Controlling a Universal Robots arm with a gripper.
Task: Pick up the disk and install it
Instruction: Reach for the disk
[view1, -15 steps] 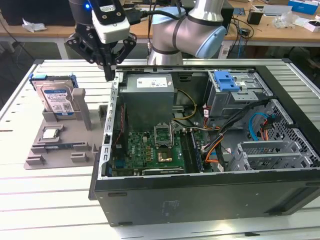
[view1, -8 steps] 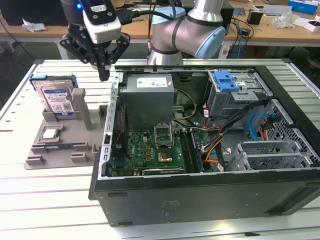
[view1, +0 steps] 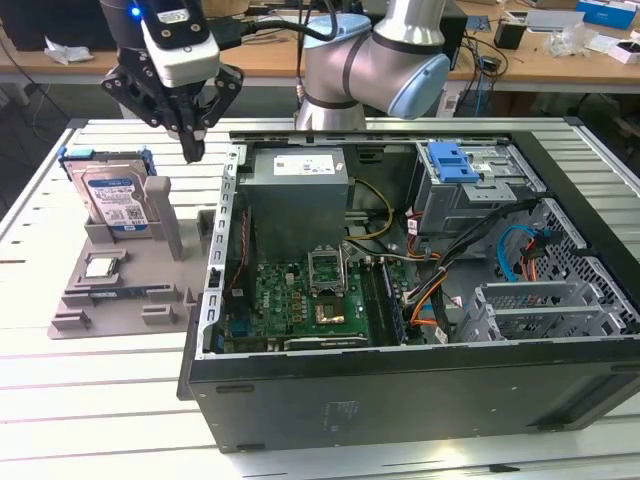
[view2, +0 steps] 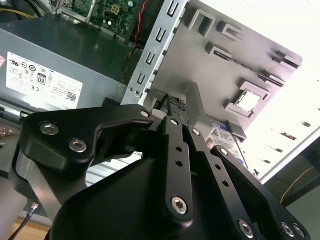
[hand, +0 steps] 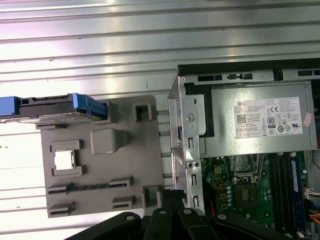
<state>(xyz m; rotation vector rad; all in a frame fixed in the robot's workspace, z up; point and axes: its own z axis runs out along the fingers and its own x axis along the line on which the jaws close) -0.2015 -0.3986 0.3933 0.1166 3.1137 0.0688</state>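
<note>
The disk is a silver-grey hard drive with a blue-and-white label in a blue plastic frame. It stands upright at the back of a grey holder on the exterior view's left. In the first wrist view the disk shows edge-on, and in the second wrist view a corner of the disk peeks past the fingers. My gripper hangs above the gap between the holder and the computer case, to the exterior view's right of the disk and apart from it. Its fingers meet at the tips, shut on nothing, as both wrist views show.
An open computer case lies on the slatted table, with a grey power supply, a green motherboard and a metal drive cage topped by a blue bracket. A small chip sits in the holder. Workbenches stand behind.
</note>
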